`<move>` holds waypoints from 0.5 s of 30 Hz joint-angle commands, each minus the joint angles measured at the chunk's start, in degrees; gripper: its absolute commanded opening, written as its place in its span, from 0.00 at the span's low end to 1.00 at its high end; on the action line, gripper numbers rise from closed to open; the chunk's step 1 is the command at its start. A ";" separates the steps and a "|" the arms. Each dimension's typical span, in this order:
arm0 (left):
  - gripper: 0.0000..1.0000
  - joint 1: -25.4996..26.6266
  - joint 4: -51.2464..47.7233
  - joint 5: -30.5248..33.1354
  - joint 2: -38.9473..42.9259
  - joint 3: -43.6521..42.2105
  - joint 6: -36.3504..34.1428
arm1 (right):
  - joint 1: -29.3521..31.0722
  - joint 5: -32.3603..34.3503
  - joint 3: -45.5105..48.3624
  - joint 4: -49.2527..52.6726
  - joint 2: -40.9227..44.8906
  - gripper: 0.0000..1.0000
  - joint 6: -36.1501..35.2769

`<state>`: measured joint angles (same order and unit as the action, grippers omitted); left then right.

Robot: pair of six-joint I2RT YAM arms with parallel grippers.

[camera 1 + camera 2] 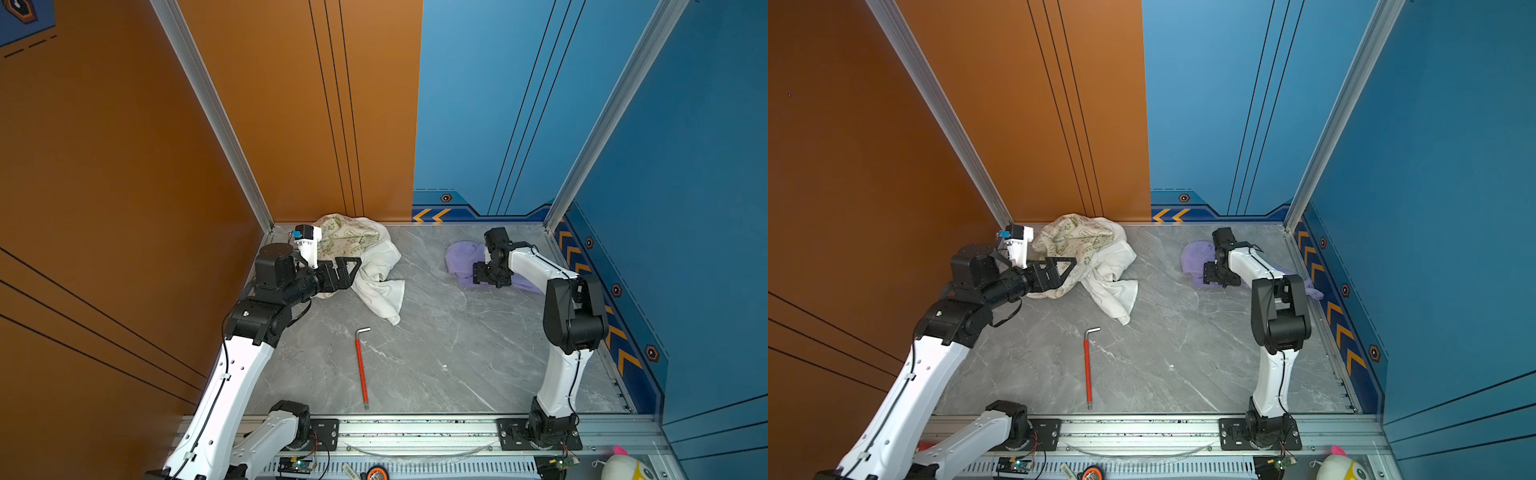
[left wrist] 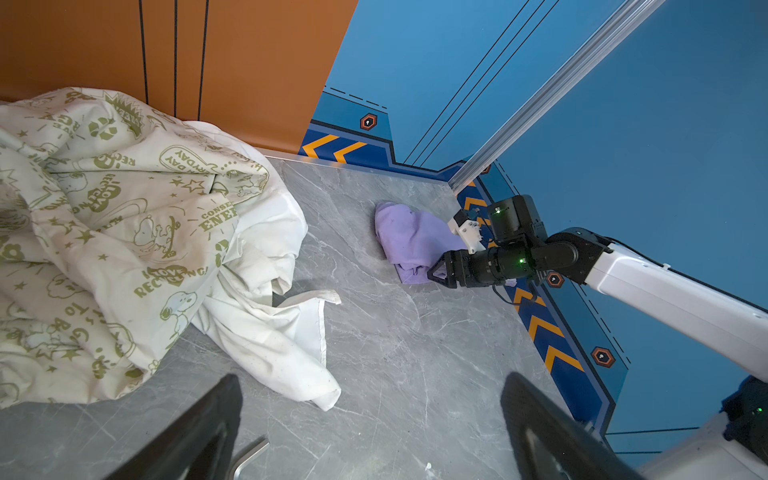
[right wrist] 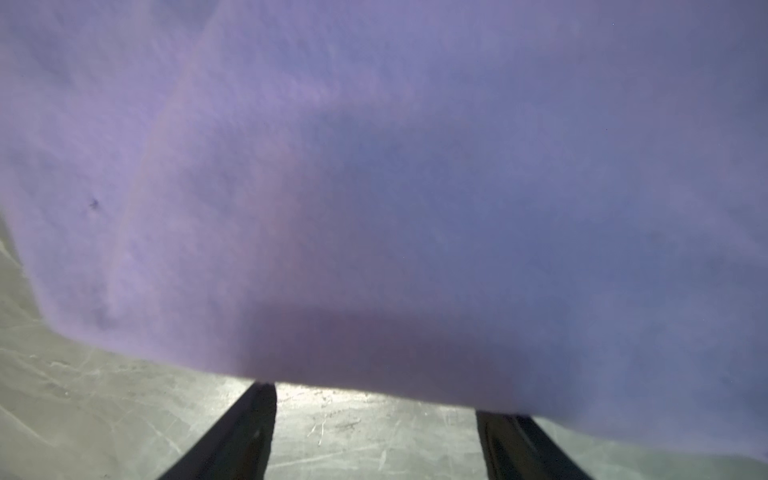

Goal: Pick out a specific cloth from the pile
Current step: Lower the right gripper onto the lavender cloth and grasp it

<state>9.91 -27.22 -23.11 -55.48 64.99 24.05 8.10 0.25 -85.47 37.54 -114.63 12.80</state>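
Right wrist view is almost filled by the cloth, close and blurred. The right gripper has its fingers spread over bare worktop, their tips hidden under the lavender edge, so contact cannot be told. In a top view the cloth lies near the worktop's far right corner, partly covered by that arm and well apart from the pile in the far left corner. The left gripper, beside the pile, has its fingers wide apart and cut off by the frame.
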 commanded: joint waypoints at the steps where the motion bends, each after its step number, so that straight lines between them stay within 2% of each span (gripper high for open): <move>1: 0.98 -0.73 0.09 -0.05 0.88 -0.92 0.64 | -0.20 0.99 -3.37 1.62 -1.84 0.73 1.86; 15: 0.98 -1.52 -0.11 -0.09 1.91 -0.87 -0.32 | 0.67 10.29 -6.20 -1.54 0.09 0.72 1.72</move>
<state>8.93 -27.24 -23.14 -54.89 64.77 24.01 8.73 6.57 -89.89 37.39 -116.55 13.80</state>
